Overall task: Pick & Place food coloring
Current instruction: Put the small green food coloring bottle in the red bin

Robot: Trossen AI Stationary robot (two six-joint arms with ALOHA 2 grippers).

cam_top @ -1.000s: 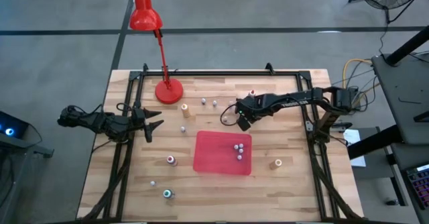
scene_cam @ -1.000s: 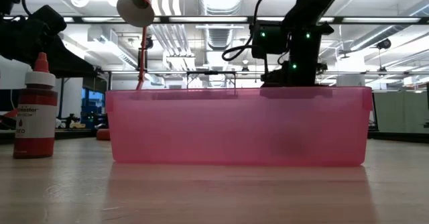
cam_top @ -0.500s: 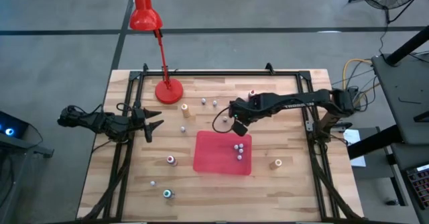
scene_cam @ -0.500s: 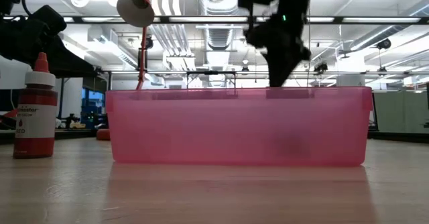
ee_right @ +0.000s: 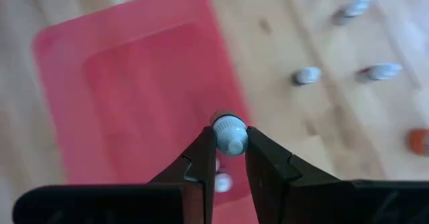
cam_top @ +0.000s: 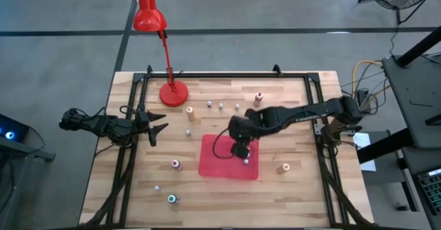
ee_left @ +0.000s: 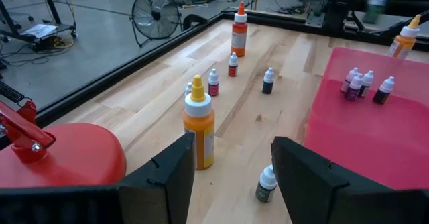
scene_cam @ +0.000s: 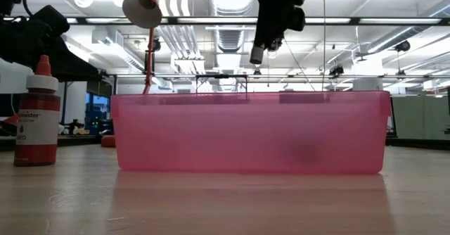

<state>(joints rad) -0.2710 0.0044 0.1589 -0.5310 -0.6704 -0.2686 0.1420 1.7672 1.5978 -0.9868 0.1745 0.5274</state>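
Observation:
My right gripper (cam_top: 240,149) hangs high over the red tray (cam_top: 215,160), shut on a tiny food coloring bottle with a whitish cap (ee_right: 230,135); the low view shows that bottle (scene_cam: 258,54) well above the tray's rim (scene_cam: 246,96). Several small bottles stand in the tray beside the gripper. More food coloring bottles stand upright on the wood: an orange one (ee_left: 200,127), small ones (cam_top: 220,106), a red-topped one (cam_top: 258,97). My left gripper (cam_top: 157,127) waits open at the table's left, touching nothing. My right gripper pinches the tiny bottle between its two fingertips (ee_right: 204,147), on its sides just below the cap (ee_right: 230,143). The fingers come from above, slanting down. The bottle is lifted clear and hangs at the fingertips over the tray, cap toward the wrist.
A red desk lamp stands on its round base (cam_top: 173,93) at the far left. Scattered bottles stand near the front left (cam_top: 171,199), by the tray's left side (cam_top: 176,164) and to its right (cam_top: 283,168). A black frame (cam_top: 227,74) borders the table.
My right gripper has risen and swung from the far side of the table toward the near edge, coming over the red tray, and has rolled a little. The tiny bottle has gone with it, lifted clear. The left arm has kept still.

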